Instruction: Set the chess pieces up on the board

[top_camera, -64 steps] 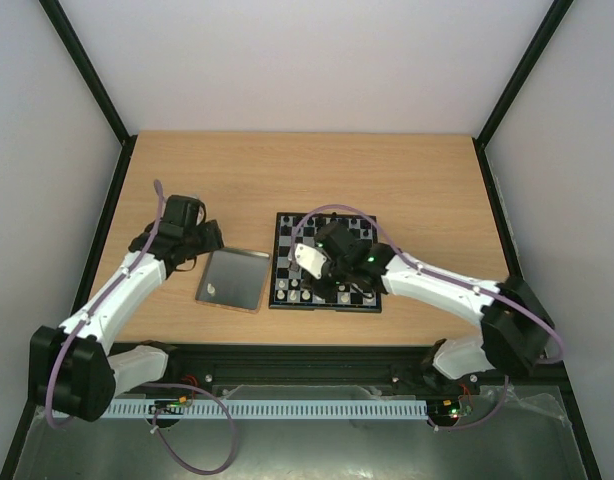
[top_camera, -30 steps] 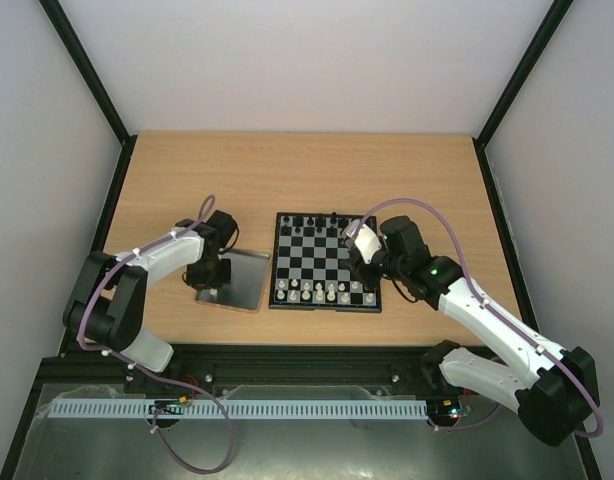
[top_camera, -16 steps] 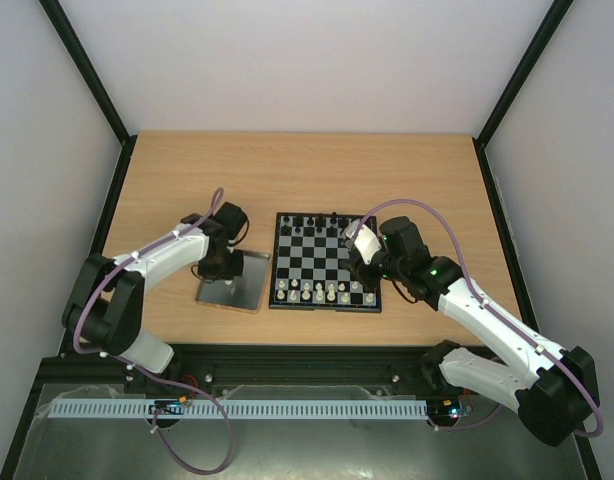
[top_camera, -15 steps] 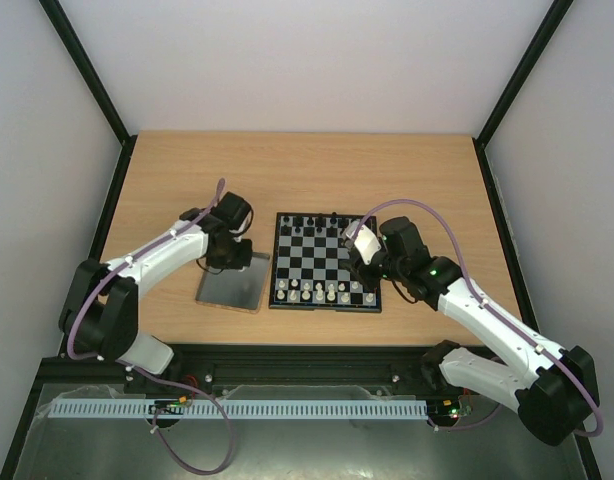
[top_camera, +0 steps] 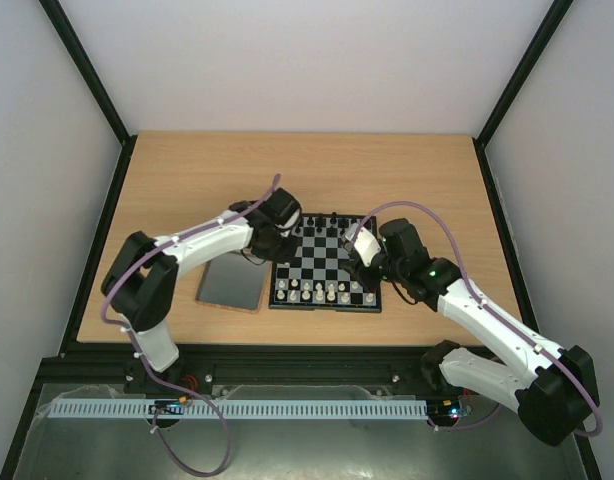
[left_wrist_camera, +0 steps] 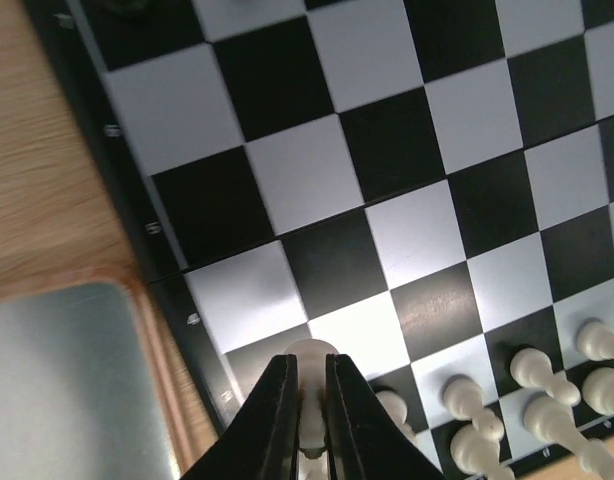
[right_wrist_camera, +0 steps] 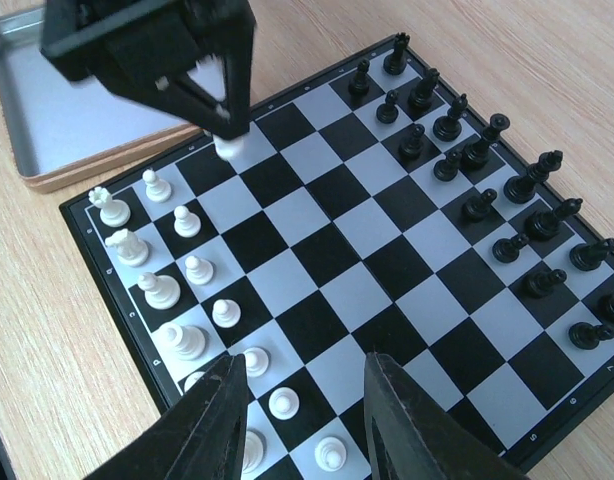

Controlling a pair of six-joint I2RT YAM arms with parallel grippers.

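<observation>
Left gripper (left_wrist_camera: 309,385) clamped on white piece (left_wrist_camera: 309,352), over board (top_camera: 325,262) square near left rim, just beside tray (top_camera: 230,285). Whether piece touches square: cannot tell. Right gripper (right_wrist_camera: 307,420) part open, empty, hanging over board's right side. Other whites (right_wrist_camera: 159,290) stand in two near rows. Blacks (right_wrist_camera: 449,128) stand along far rows.

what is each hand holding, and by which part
Left hand pinches a white chess piece by its stem, below the round head. Right hand is open, holding nothing.
</observation>
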